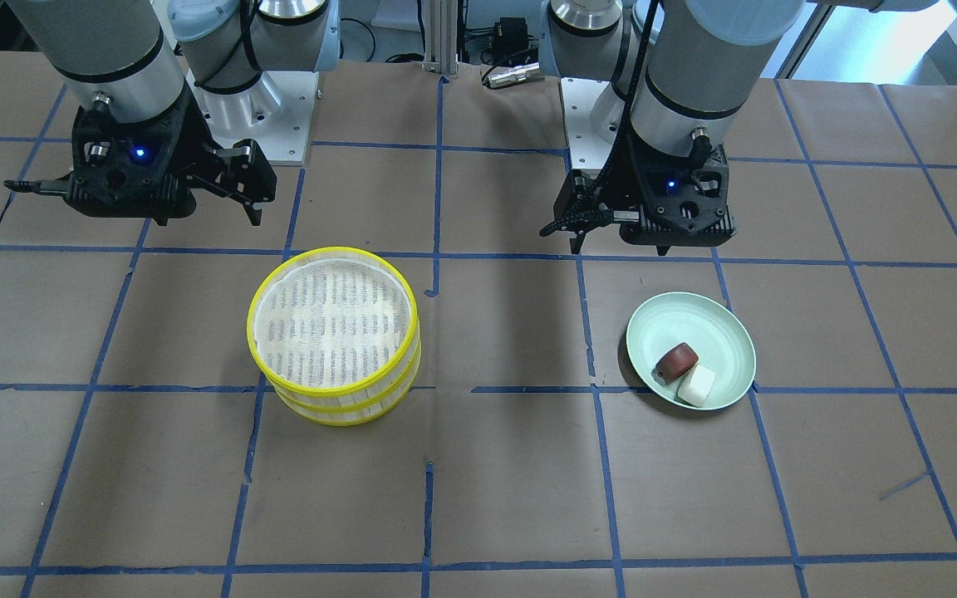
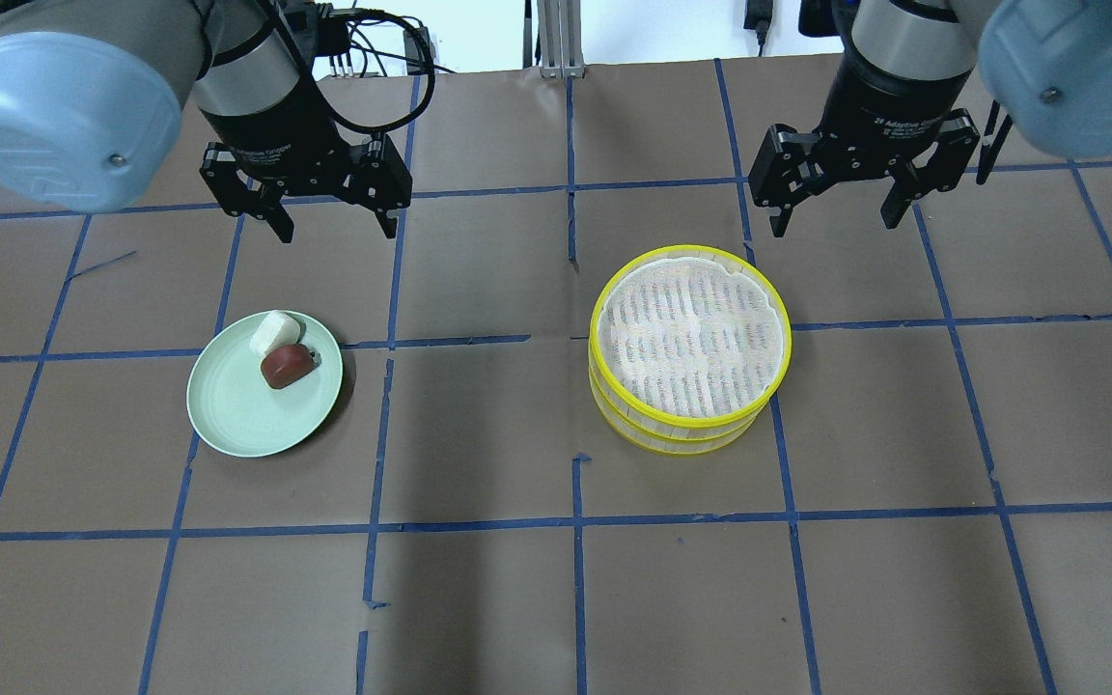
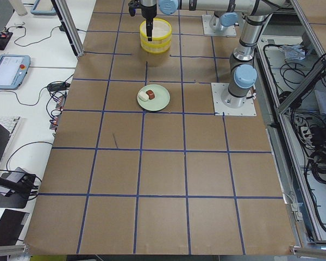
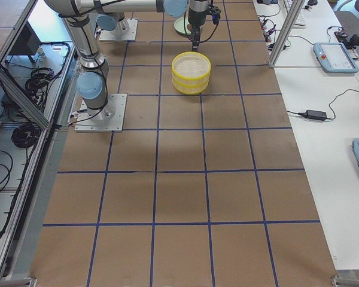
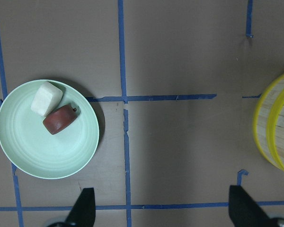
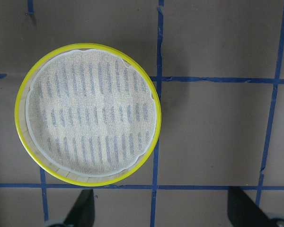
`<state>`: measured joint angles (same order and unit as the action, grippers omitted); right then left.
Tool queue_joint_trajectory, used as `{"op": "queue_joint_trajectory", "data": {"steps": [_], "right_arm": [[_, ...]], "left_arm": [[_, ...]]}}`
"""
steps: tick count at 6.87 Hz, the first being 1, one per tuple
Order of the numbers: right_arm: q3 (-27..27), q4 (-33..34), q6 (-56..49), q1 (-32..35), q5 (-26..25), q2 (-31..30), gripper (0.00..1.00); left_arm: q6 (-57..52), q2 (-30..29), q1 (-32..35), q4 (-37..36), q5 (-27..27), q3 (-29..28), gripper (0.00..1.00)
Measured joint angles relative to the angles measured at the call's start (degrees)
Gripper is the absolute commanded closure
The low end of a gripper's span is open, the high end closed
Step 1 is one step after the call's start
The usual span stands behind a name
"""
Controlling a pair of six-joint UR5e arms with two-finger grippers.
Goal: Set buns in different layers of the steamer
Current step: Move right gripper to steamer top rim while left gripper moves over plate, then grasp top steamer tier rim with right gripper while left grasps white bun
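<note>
The steamer (image 2: 690,345) is two yellow-rimmed trays stacked on the table, its top mesh floor empty; it also shows in the front view (image 1: 335,332) and the right wrist view (image 6: 88,112). A reddish-brown bun (image 2: 287,366) and a white bun (image 2: 274,332) lie touching on a pale green plate (image 2: 237,405), also in the left wrist view (image 5: 59,119) (image 5: 46,98). My left gripper (image 2: 334,224) hangs open above the table behind the plate. My right gripper (image 2: 834,217) hangs open behind the steamer. Both are empty.
The table is brown paper with a grid of blue tape (image 2: 575,521). The arm bases (image 1: 267,116) stand on plates at the robot's side. Desks with tablets and cables flank the table ends in the side views.
</note>
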<state>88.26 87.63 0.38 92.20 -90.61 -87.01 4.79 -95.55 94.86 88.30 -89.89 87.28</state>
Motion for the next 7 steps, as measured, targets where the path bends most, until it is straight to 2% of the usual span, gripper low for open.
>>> {"op": "queue_joint_trajectory", "data": {"steps": [2, 3, 5, 7], "right_arm": [[5.65, 6.12, -0.02, 0.0, 0.0, 1.02, 0.0], [8.18, 10.01, -0.01, 0.0, 0.01, 2.23, 0.0], [10.4, 14.06, 0.0, 0.0, 0.02, 6.53, 0.0], [11.78, 17.47, -0.02, 0.0, 0.02, 9.87, 0.0]], "left_arm": [[-3.53, -0.17, -3.2, -1.74, 0.04, 3.66, 0.0], [-6.99, -0.6, -6.23, -5.24, 0.08, 6.47, 0.0], [-12.8, -2.1, -11.02, -10.96, 0.13, 11.66, 0.01], [-14.4, -3.24, -12.76, -14.46, 0.06, 15.76, 0.01]]}}
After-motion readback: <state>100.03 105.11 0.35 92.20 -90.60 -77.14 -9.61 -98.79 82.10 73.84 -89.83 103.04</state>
